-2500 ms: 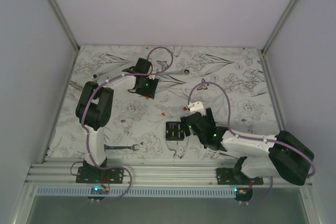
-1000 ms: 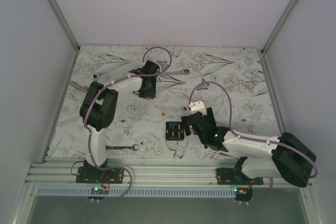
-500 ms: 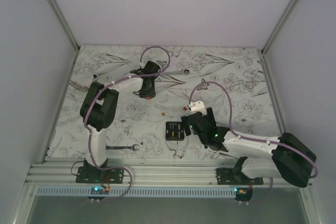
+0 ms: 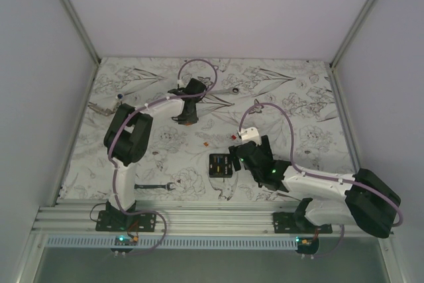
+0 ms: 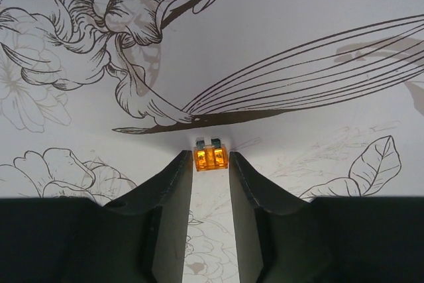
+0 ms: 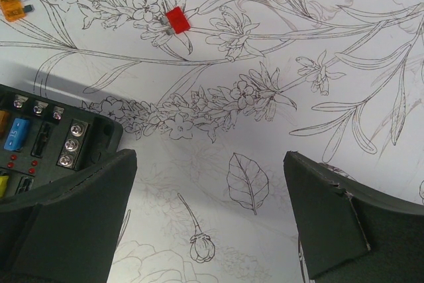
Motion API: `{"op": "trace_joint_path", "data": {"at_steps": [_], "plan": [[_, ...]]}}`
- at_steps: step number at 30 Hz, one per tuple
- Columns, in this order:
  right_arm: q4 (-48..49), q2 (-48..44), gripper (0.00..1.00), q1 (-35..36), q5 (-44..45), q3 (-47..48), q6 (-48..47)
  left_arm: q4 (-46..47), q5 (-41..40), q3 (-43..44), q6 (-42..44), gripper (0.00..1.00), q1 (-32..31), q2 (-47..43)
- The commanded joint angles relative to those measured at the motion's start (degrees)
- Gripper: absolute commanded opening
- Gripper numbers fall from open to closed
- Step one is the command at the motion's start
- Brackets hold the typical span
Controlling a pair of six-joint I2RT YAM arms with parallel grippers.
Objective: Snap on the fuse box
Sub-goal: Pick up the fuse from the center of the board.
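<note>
My left pincer (image 5: 211, 171) is closed on a small orange fuse (image 5: 211, 158), nipped at the very fingertips against the flowered table (image 5: 298, 64), I judge so as to carry it to the fuse box (image 4: 220, 164). That box sits well apart, just beside my right pincer (image 6: 209, 217), which gapes wide, likely ready to steady it.

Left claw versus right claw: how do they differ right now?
Opening: left claw is narrowed to a slit; right claw is spread wide.
Load: left claw pinches an orange fuse at its tips; right claw holds nothing.
Place: right claw sits beside the fuse box; left claw is well away from it.
Both are dark and low over the floral table.
</note>
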Motion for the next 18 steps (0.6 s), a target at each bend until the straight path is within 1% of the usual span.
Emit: {"op": "trace_joint_path", "data": {"at_steps": [1,7,18], "plan": [[-0.30,-1.37,1.00,-0.38,0.61,0.82,0.49,-5.85,0.22,-0.92,-1.11,0.32,-0.40,4.01],[-0.20,-2.24,1.00,-0.38,0.41,0.49,0.58,-6.11,2.27,-0.69,-2.04,0.31,-0.32,4.12],[1.41,-4.75,1.00,-0.37,-1.91,-0.41,0.50,-6.15,3.62,-2.25,-8.67,0.21,-0.31,1.58]]}}
